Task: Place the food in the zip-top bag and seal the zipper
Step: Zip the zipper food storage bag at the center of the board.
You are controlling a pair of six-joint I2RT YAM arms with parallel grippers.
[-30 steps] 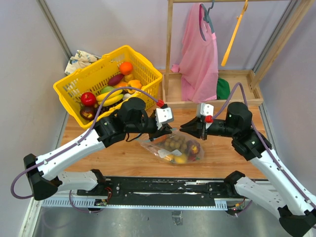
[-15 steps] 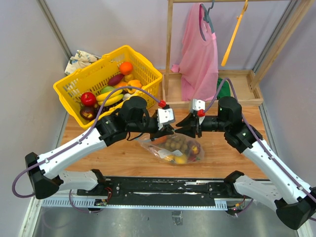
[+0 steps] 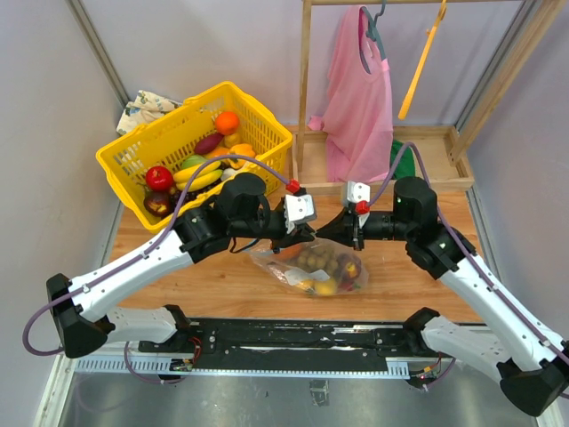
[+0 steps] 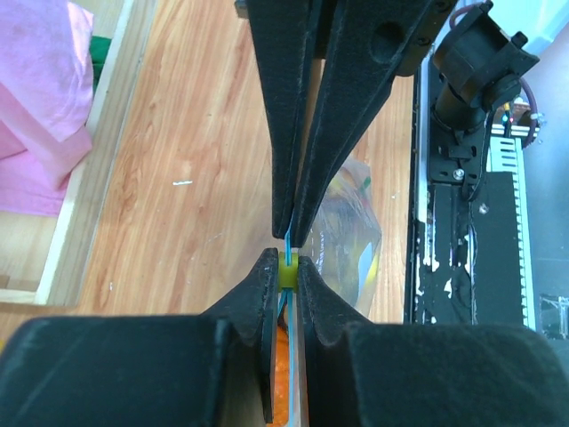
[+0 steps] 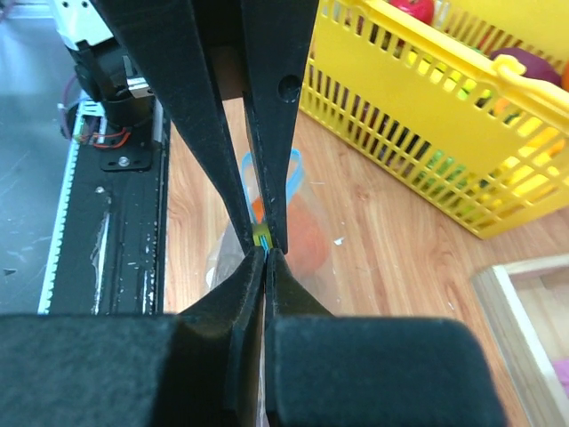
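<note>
The clear zip-top bag hangs from my grippers above the wooden table between the two arms and holds the food: a brownish grape cluster, a yellow piece and an orange piece. My left gripper is shut on the yellow-green slider of the light blue zipper at the bag's top edge. My right gripper is shut on the same blue strip, tip to tip with the left one. In the right wrist view my right gripper meets the slider.
A yellow basket with more toy fruit stands at the back left, with a cloth behind it. A wooden rack with a pink garment stands at the back right. A black rail runs along the near edge.
My right gripper has closed at the left gripper's tips. The left gripper has shifted only slightly.
</note>
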